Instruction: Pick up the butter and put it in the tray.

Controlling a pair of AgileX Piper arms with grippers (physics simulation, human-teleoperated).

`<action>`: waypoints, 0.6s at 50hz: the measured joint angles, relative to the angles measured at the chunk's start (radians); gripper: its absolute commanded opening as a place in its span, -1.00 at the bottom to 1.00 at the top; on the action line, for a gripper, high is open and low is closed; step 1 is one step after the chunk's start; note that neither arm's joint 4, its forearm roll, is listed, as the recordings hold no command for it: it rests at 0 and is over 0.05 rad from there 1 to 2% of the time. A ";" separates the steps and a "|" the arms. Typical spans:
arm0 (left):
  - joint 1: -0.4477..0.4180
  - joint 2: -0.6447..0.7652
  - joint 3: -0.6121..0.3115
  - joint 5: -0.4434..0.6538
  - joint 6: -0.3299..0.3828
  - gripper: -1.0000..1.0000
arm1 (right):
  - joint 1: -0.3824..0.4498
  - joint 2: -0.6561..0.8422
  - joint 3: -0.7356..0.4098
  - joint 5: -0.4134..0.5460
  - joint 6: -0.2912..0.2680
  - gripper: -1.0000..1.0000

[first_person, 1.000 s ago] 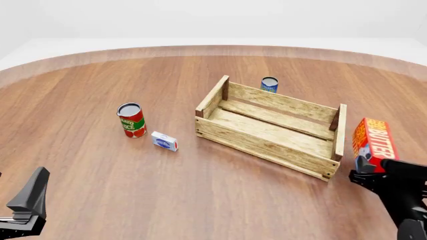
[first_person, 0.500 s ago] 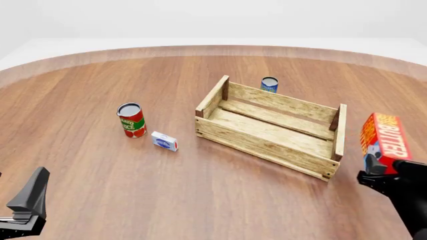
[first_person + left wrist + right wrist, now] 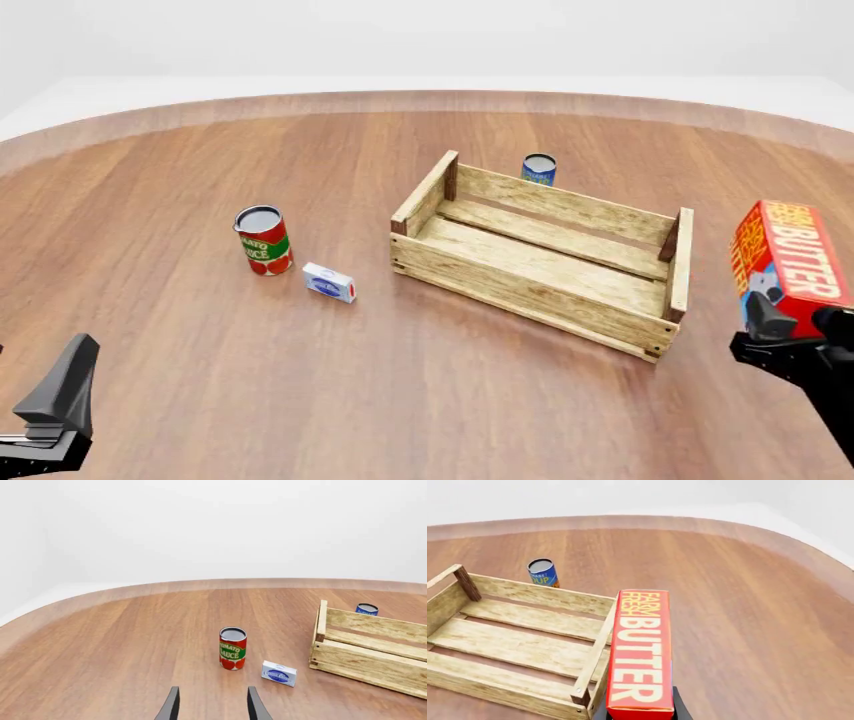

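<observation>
The butter (image 3: 790,262), a red-and-orange carton with white lettering, hangs above the table just right of the tray's right end board. My right gripper (image 3: 797,320) is shut on its lower end. In the right wrist view the butter (image 3: 640,650) stands lengthwise over the tray's near corner post, with dark fingers (image 3: 675,706) showing at its base. The tray (image 3: 534,290) is an open crate of light wooden slats in the middle right of the table, with nothing in it (image 3: 514,647). My left gripper (image 3: 54,405) hovers open at the near left, its fingers (image 3: 171,707) parted and holding nothing.
A red tomato sauce can (image 3: 263,240) and a small white-and-blue box (image 3: 328,283) stand left of the tray. A blue soup can (image 3: 538,169) sits behind the tray's far wall (image 3: 543,572). The table's curved edge runs along the back.
My right gripper has raised the butter and carried it slightly to the right. The left arm and the other objects have not moved.
</observation>
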 measured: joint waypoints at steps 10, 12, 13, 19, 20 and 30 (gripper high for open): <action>0.000 0.000 0.000 0.000 0.000 1.00 | 0.023 -0.135 -0.038 0.149 -0.023 -1.00; 0.000 0.000 0.000 0.000 0.000 1.00 | 0.030 -0.155 -0.045 0.172 -0.026 -1.00; 0.000 0.000 0.000 0.000 0.000 1.00 | 0.033 -0.163 -0.049 0.183 -0.028 -1.00; 0.000 0.000 0.000 0.000 0.000 1.00 | 0.055 -0.207 -0.074 0.245 -0.038 -1.00; 0.000 0.000 0.000 0.000 0.000 1.00 | 0.059 -0.214 -0.079 0.255 -0.040 -1.00; 0.000 0.000 0.000 0.000 0.000 1.00 | 0.098 -0.265 -0.126 0.346 -0.066 -1.00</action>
